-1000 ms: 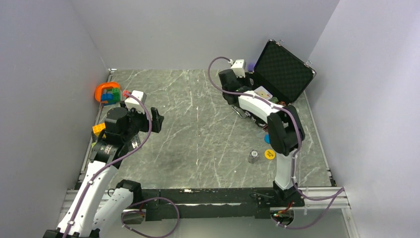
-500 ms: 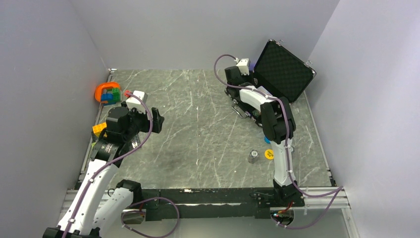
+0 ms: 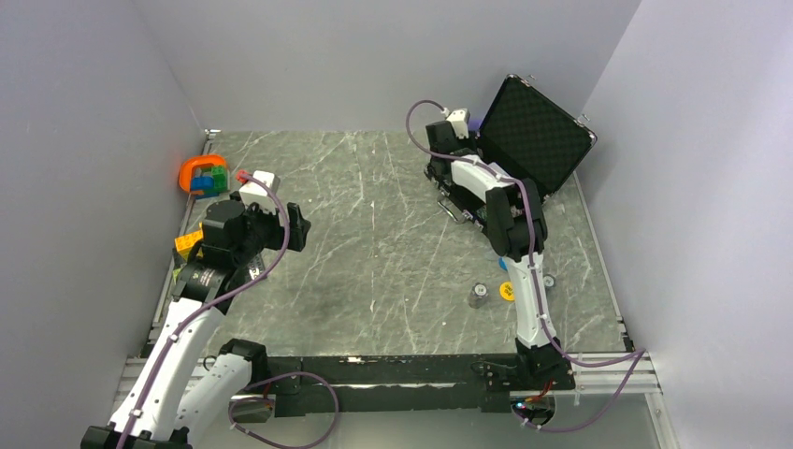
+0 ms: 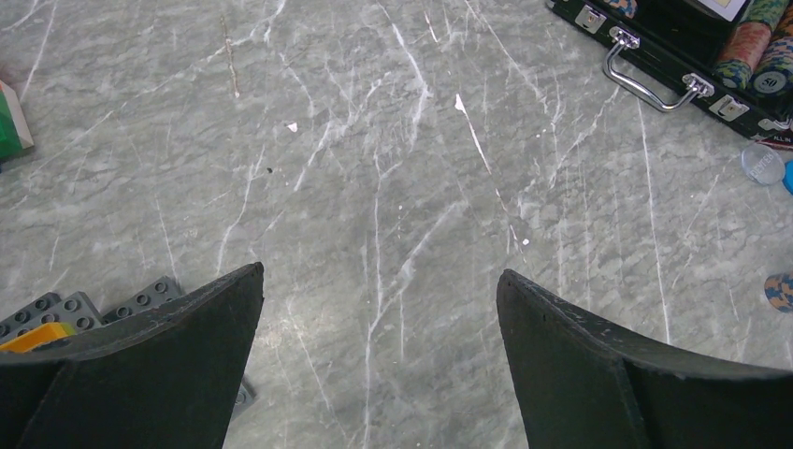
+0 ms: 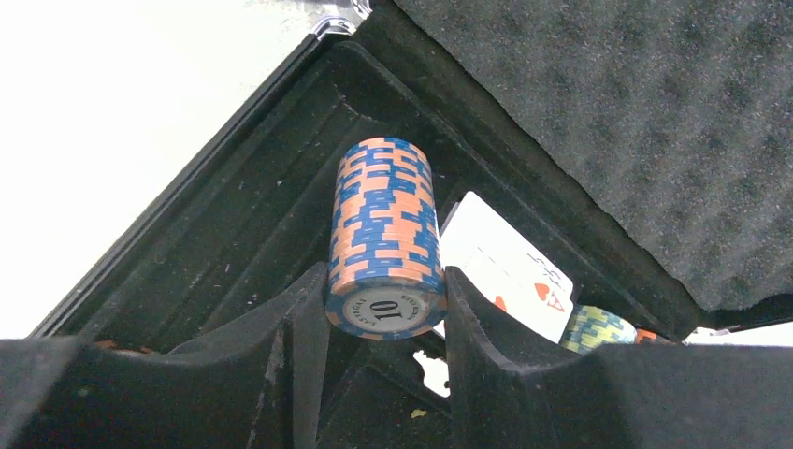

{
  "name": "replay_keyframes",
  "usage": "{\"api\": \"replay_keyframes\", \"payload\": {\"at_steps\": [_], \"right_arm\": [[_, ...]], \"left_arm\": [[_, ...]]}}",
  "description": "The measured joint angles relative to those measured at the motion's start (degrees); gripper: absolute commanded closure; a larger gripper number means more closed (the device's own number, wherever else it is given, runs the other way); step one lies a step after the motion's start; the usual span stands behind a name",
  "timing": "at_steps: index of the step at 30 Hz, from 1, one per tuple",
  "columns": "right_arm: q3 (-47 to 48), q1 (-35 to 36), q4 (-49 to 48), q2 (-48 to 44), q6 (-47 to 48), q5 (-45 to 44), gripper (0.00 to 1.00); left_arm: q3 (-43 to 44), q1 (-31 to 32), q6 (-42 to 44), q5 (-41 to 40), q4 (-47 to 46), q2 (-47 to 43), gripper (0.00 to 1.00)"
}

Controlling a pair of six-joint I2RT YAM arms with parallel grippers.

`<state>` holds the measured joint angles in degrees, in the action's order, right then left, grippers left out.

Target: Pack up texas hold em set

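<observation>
Chip stack (image 5: 383, 234) marked "10", orange-blue, in right pincer (image 5: 383, 290) grasp inside briefcase (image 5: 243, 215); left pincer (image 4: 379, 274) released.

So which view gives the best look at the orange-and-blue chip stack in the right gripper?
Right wrist: the chip stack sits centre frame, clamped in the right gripper over the open case, its 10 face readable. Top external shows only the arm at the case, stack hidden. Left wrist catches the case's handle and a corner with other chips inside.

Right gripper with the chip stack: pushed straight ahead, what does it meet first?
Likely the case's black tray, just past the chip stack, before the foam lid; depth is unclear.
</observation>
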<state>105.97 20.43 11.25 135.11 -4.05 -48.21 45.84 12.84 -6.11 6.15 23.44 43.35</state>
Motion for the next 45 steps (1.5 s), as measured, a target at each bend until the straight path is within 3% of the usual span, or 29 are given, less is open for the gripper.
{"api": "replay_keyframes", "payload": {"at_steps": [2,4,6,9,12,22,37,45], "right_arm": [[1.2,-0.2,1.8,0.0,-0.5,1.2,0.84],[2.4,-0.5,3.3,0.0,-1.2,2.8,0.59],[3.3,-0.9,4.7,0.0,-2.1,4.4,0.41],[3.6,-1.4,5.3,0.0,-3.0,5.8,0.23],[3.6,-1.9,5.4,0.0,-3.2,7.4,0.13],[3.2,-2.8,6.1,-3.5,-3.0,14.1,0.1],[5.6,-12.8,10.3,-5.0,-2.3,44.7,0.03],[8.8,-13.6,12.0,-0.9,-0.8,53.3,0.03]], "left_arm": [[0.0,0.0,0.0,0.0,0.0,0.1,0.02],[0.0,0.0,0.0,0.0,0.0,0.1,0.02],[0.0,0.0,0.0,0.0,0.0,0.1,0.02],[0.0,0.0,0.0,0.0,0.0,0.1,0.02],[0.0,0.0,0.0,0.0,0.0,0.1,0.02],[0.0,0.0,0.0,0.0,0.0,0.1,0.02],[0.0,0.0,0.0,0.0,0.0,0.1,0.02],[0.0,0.1,0.0,0.0,0.0,0.1,0.02]]}}
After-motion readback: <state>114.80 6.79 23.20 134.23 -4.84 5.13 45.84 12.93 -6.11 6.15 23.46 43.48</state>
